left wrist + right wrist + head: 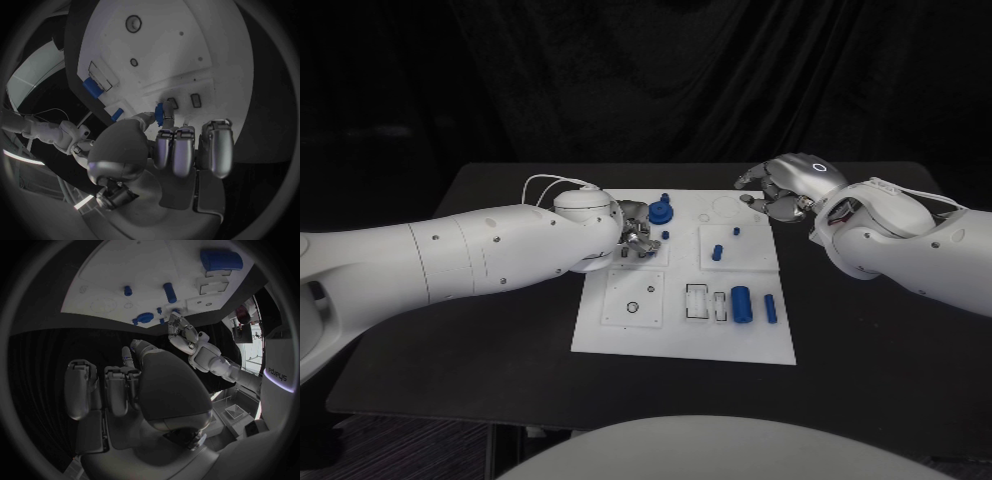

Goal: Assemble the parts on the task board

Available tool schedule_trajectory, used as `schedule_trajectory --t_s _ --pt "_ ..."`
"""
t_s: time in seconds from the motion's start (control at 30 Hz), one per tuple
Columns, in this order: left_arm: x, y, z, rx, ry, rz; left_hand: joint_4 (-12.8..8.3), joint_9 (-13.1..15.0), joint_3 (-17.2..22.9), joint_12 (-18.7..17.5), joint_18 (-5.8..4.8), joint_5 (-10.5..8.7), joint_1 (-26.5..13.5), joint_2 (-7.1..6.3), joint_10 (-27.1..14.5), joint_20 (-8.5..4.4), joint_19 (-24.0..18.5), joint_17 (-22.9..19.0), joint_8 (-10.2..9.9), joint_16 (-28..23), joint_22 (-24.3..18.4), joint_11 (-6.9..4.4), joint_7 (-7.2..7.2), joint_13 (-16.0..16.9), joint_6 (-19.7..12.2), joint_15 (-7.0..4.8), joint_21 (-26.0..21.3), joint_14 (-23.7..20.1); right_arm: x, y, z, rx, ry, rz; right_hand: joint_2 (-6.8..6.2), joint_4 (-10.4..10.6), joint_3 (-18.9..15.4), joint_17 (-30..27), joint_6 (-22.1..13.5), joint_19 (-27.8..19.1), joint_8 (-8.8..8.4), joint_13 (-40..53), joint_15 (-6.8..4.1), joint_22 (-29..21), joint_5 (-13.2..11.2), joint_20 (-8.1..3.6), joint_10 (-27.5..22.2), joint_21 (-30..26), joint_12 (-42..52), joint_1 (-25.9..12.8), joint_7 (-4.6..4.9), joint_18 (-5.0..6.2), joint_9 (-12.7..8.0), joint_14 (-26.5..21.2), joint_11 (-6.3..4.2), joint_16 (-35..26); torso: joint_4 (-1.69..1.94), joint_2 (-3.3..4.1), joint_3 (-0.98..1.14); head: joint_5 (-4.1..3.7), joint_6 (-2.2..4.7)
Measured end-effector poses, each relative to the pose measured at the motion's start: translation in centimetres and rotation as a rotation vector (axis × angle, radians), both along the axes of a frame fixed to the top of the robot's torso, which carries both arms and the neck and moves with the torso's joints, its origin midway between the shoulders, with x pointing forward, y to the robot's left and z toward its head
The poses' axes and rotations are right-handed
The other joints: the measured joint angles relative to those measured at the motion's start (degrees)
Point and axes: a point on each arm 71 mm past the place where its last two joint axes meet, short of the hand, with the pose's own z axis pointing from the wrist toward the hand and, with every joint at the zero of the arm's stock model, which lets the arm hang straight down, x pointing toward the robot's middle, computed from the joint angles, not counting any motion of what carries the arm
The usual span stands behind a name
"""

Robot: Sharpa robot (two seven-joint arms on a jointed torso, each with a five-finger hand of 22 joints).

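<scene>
My left hand point(635, 235) pinches small blue part point(159, 114) over task board point(682, 340). Right hand point(783, 190) curled, empty. Some parts seated; loose parts point(753, 304) remain.

One task board point(678, 335) is lying on one table point(473, 340); several blue parts point(741, 304) are showing; two hands point(783, 190) are hovering.

Beyond the right hand point(150, 390), at the rim of the right wrist view, a white panel point(278, 365) bears dark upside-down lettering that looks like "sharpa", too small to read with certainty; no other text is legible.
</scene>
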Motion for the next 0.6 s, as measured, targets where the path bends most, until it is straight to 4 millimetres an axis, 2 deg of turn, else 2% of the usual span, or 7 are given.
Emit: schedule_trajectory --t_s 0.03,0.07,0.1,0.13,0.43,0.53,0.6 --pt "0.0 0.1 0.0 -0.004 -0.002 0.0 -0.3 0.4 1.2 0.0 0.0 0.0 -0.5 -0.6 0.0 0.0 0.0 0.0 0.0 0.0 0.0 0.0 -0.1 0.0 0.2 0.0 0.0 0.0 0.0 0.0 0.0 0.0 0.001 0.0 0.0 0.0 0.0 0.0 0.0 0.0 0.0 0.0 0.0 0.0 0.0 0.0 0.0 0.0 0.0 0.0 0.0 0.0 0.0 0.0 0.0 0.0 0.0 0.0 0.0 0.02 0.0" --pt "0.0 0.1 0.0 -0.007 -0.004 0.0 -0.5 0.5 1.7 0.0 -0.01 0.0 -0.5 -0.65 0.0 0.0 0.0 0.0 0.0 0.0 0.0 0.0 -0.05 0.0 0.3 0.0 0.0 0.0 0.0 0.0 0.0 -0.001 0.001 -0.001 0.0 0.0 0.0 0.0 0.0 0.0 0.0 0.0 0.0 0.0 0.0 0.0 0.0 0.0 0.0 0.0 0.0 0.13 0.0 0.0 0.0 0.0 -0.01 -0.01 0.0 0.04 0.0" --pt "0.0 0.2 0.1 -0.01 -0.005 -0.001 -1.0 1.0 3.4 0.0 -0.01 0.0 -1.3 -1.41 0.0 0.0 0.0 0.0 0.0 0.0 0.0 0.0 -0.06 0.0 0.5 0.0 -0.2 0.0 0.0 0.0 0.0 -0.001 0.002 -0.001 0.0 0.0 0.0 0.0 0.0 0.0 0.0 0.0 0.0 0.0 0.0 0.0 0.0 0.0 0.0 0.0 0.0 0.97 0.0 0.0 0.0 0.0 -0.01 -0.01 -0.01 0.07 0.0" --pt "-0.1 0.3 0.1 -0.013 -0.007 -0.001 -1.5 1.4 4.6 0.0 -0.01 -0.01 -1.8 -1.95 0.0 0.0 0.0 0.0 0.0 0.0 0.0 0.0 -0.15 0.0 0.6 0.0 -0.2 0.0 0.0 -0.1 0.0 -0.002 0.002 -0.002 0.0 0.0 0.0 0.0 0.0 0.0 0.0 0.0 0.0 0.0 0.0 0.0 0.0 0.0 0.0 0.0 0.0 0.93 0.0 0.0 0.0 0.0 -0.01 -0.01 -0.01 0.07 0.0" --pt "-0.3 1.6 0.3 -0.039 -0.025 0.014 -2.0 2.3 7.0 0.0 0.0 -0.02 -3.0 -2.86 0.0 0.0 0.0 0.0 -0.2 0.0 0.0 0.0 -0.12 0.0 0.8 0.0 -0.2 0.0 0.0 -0.3 -0.1 -0.007 0.01 -0.009 0.0 0.0 0.0 0.0 0.0 0.0 0.0 0.0 0.0 0.0 0.0 0.0 0.0 0.0 0.0 0.0 0.0 0.92 0.0 0.0 0.0 0.0 0.0 0.04 -0.02 0.15 0.0" --pt "-0.4 2.0 0.3 -0.043 -0.029 0.02 -2.3 2.4 7.4 0.0 0.0 -0.03 -3.3 -2.54 0.0 0.0 0.0 0.0 -0.2 0.0 0.0 0.0 -0.05 0.0 0.9 0.0 -0.5 0.0 0.0 -0.4 -0.2 -0.008 0.014 -0.01 0.0 0.0 0.0 0.0 0.0 0.0 0.0 0.0 0.0 0.0 0.0 0.0 0.0 0.0 0.0 0.0 0.0 0.92 0.0 0.0 0.0 0.0 0.01 0.05 -0.03 0.23 0.0" --pt "-0.4 2.2 0.3 -0.045 -0.031 0.024 -2.1 2.5 7.6 0.0 -0.01 -0.44 -3.6 -2.79 0.0 0.0 0.0 0.0 -0.2 0.0 0.0 0.0 -0.05 0.0 0.9 0.0 -0.5 0.0 -0.1 -0.4 -0.3 -0.009 0.017 -0.011 0.0 0.0 0.0 0.0 0.0 0.0 0.0 0.0 0.0 0.0 0.0 0.0 0.0 0.0 0.0 0.0 0.0 0.92 0.0 0.0 0.0 0.0 0.03 0.05 -0.04 0.33 0.0"
